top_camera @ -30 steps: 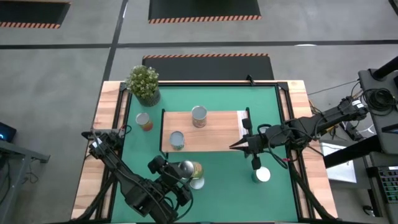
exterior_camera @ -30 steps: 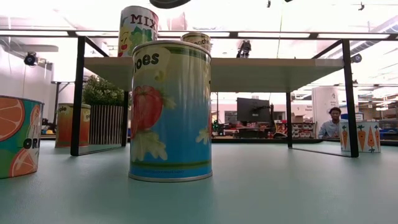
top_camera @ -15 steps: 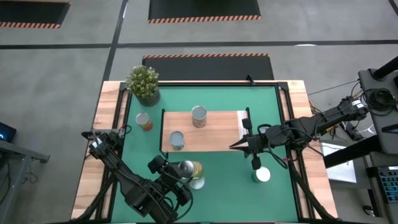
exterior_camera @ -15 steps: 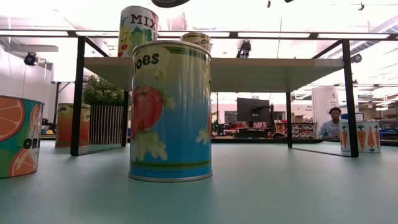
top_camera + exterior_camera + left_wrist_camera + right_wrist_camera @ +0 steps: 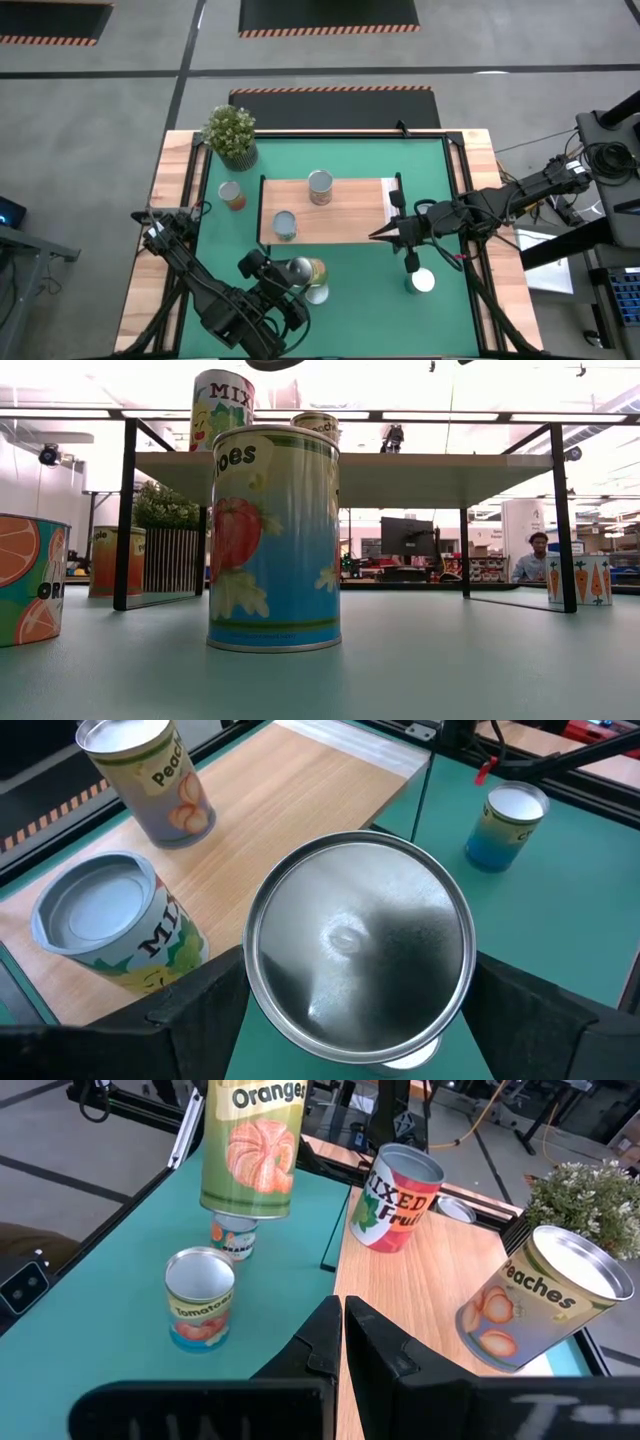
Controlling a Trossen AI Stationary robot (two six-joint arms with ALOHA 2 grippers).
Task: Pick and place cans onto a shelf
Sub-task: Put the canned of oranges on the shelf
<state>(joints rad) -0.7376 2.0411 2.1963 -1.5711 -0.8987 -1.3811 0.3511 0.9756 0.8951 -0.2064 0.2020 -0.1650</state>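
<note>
My left gripper (image 5: 297,272) holds an orange-labelled can (image 5: 250,1145), whose silvery top (image 5: 360,950) fills the left wrist view, in front of the shelf's near edge. A tomato can (image 5: 200,1300) and a small orange can (image 5: 232,1240) stand on the green mat below it. The wooden shelf (image 5: 340,215) carries a peaches can (image 5: 320,184) and a mixed-fruit can (image 5: 285,225), both upright. My right gripper (image 5: 385,234) is shut and empty at the shelf's near right corner. Another can (image 5: 423,282) stands on the mat near it. My left gripper pinches the orange can between its two fingers (image 5: 200,1010), one on either side just below the top rim (image 5: 250,975). The fingers come from the table's near left side. The can is tilted and lifted clear of the mat, its base (image 5: 238,1210) above the cans below.
A potted plant (image 5: 231,133) stands at the mat's far left corner, with a can (image 5: 232,195) beside the shelf's left end. The shelf's black frame legs (image 5: 124,510) stand on the mat. A person (image 5: 537,555) sits in the room behind the table.
</note>
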